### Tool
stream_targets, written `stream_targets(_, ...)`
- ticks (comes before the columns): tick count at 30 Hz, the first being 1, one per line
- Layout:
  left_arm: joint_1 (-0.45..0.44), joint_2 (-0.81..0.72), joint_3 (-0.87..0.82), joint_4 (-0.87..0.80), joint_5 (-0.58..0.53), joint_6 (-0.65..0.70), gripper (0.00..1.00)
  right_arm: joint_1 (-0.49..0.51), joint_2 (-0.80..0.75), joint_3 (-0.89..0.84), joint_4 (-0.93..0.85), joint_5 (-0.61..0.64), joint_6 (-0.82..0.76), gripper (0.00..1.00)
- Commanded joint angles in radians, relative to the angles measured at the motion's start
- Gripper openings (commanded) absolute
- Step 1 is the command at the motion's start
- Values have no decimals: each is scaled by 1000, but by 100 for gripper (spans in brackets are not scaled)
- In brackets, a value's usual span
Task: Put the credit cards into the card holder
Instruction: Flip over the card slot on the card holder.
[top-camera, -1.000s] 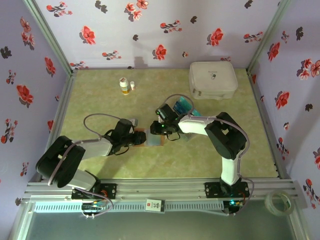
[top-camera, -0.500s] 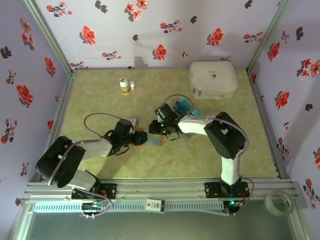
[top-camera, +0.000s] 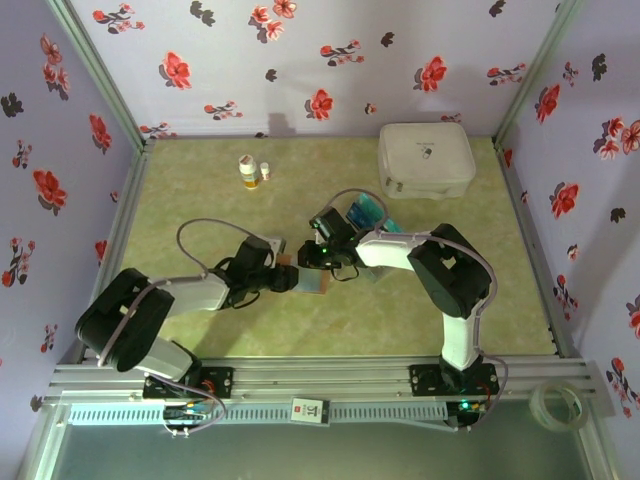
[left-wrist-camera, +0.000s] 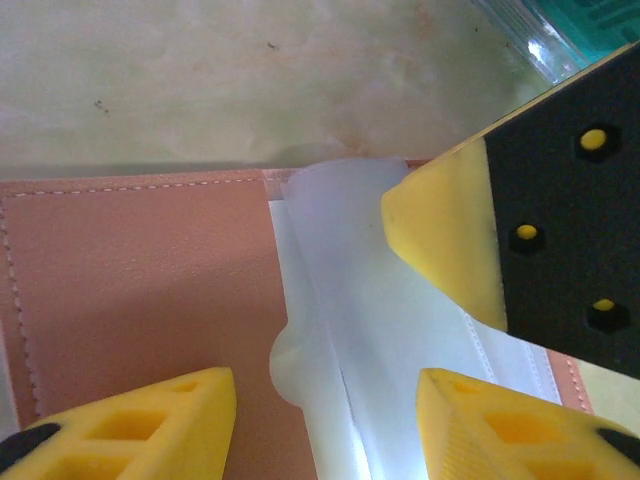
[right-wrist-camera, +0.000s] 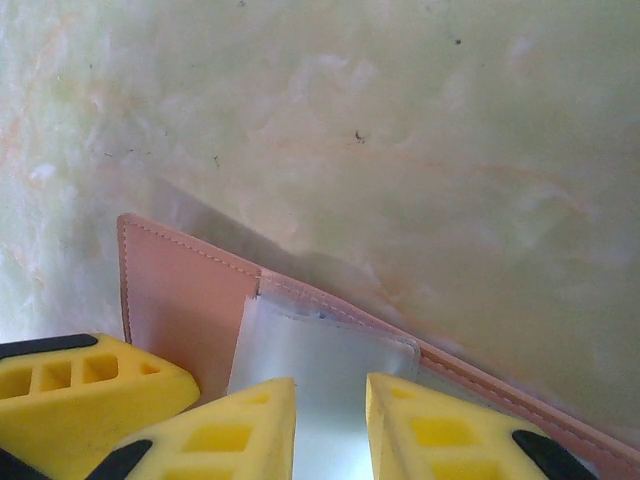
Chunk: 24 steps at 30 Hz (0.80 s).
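From overhead: both arms meet mid-counter (top-camera: 200, 205). Left end effector (top-camera: 289, 281) and right end effector (top-camera: 314, 262) crowd over the card holder (top-camera: 314, 284), which lies flat beneath them. Credit cards (top-camera: 366, 210) stand in a clear tray (top-camera: 390, 228) just behind the right wrist; none is picked. White case (top-camera: 425, 158) and two small bottles (top-camera: 251, 170) sit well apart at the back.

Left wrist: card holder (left-wrist-camera: 140, 270) lies open, pink-brown lining up, clear sleeve (left-wrist-camera: 350, 300) along its middle. Left end effector (left-wrist-camera: 325, 400) has its fingers apart, straddling the sleeve's edge with nothing clamped. One of the right arm's fingers (left-wrist-camera: 450, 240) sits on or just above the sleeve.

Right wrist: right end effector (right-wrist-camera: 330, 400) has its fingers nearly together, sleeve (right-wrist-camera: 320, 350) showing between them. Pinched or merely touched, cannot tell.

Judgement: the step in hand is readying the pocket; no card is loaded. Next move calls for one arm to keep the holder pinned and the pocket mouth lifted while the other fetches a card from the tray and slides it in edge-first.
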Motion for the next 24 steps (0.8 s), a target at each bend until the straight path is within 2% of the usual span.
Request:
stream_targets(1,-14,39,5,-98,-54,42,49,4,21,-10,8,-14,25,26)
stream_targets(6,-25,55,10,-131,-94,45,41,5,14,-4,2,-15,23,28)
stream_targets(16,-37,88,5,-131,-112,42,38,2,-42,6,-24,0,18,38)
stream_targets(24,-47,115,-4,-110,-118,30,36,-13,-111,-50,-14,50,35,45)
